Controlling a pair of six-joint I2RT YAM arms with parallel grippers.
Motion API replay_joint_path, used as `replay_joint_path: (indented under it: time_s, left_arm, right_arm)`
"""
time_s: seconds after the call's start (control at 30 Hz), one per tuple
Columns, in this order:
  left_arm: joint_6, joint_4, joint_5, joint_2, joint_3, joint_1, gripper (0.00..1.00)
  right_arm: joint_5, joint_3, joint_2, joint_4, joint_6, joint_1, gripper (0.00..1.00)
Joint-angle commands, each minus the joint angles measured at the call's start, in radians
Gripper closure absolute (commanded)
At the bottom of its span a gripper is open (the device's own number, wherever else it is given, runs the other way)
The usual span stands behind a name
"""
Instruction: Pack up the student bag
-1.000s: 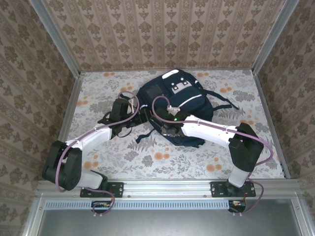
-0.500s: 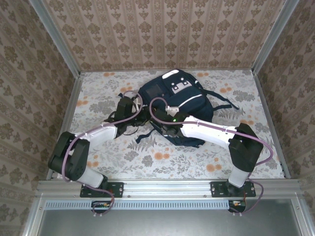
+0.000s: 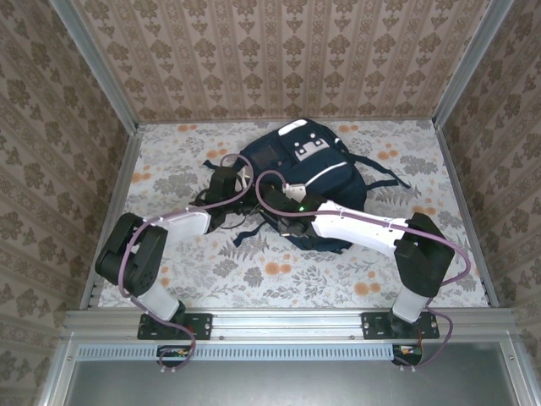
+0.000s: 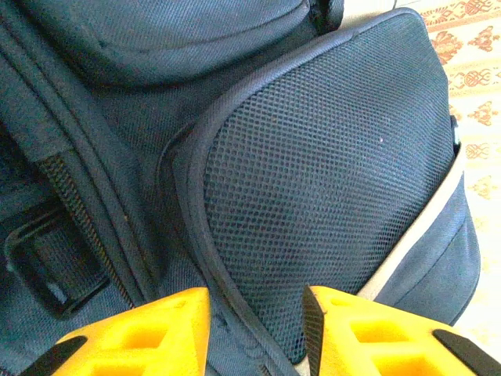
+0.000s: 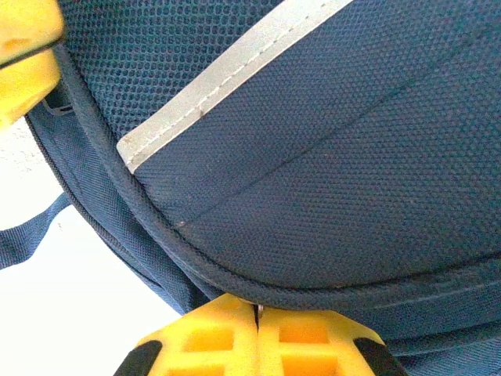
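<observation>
Item: student bag (image 3: 300, 182), navy, lying at the middle-rear of the floral surface (image 3: 279, 271). We note the left gripper (image 4: 257, 301) spread astride the piped edge of the bag's mesh pocket (image 4: 329, 172), and the right gripper (image 5: 257, 312) pressed together against the bag's lower piped seam.

The backpack (image 3: 308, 173) fills the middle of the table's (image 3: 279, 275) far half, and its straps (image 3: 385, 173) trail out to the right. Both my arms crowd its near-left side. My left gripper (image 4: 256, 313), fingers apart, has the mesh pocket (image 4: 329, 172) right ahead and a buckle (image 4: 47, 266) to the left. My right gripper (image 5: 257, 329), pads pressed together, sits hard against the backpack's piped edge. Bare cloth lies near, between my arms, and at the right and far left. Walls (image 3: 279, 59) close off left, far and right.
</observation>
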State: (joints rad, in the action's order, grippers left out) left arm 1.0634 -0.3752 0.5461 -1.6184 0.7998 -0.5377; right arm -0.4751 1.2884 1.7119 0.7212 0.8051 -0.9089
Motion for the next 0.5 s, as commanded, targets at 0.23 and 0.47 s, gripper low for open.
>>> replay_joint_path:
  time_s: [0.23, 0.47]
  left_arm:
    - [0.017, -0.009, -0.014, -0.072, 0.064, -0.014, 0.72]
    - [-0.050, 0.084, -0.084, -0.061, 0.082, 0.000, 1.00]
  right_arm:
    - [-0.033, -0.011, -0.053, -0.026, -0.027, 0.008, 1.00]
    - [-0.106, -0.026, -0.083, 0.046, -0.035, 0.025, 1.00]
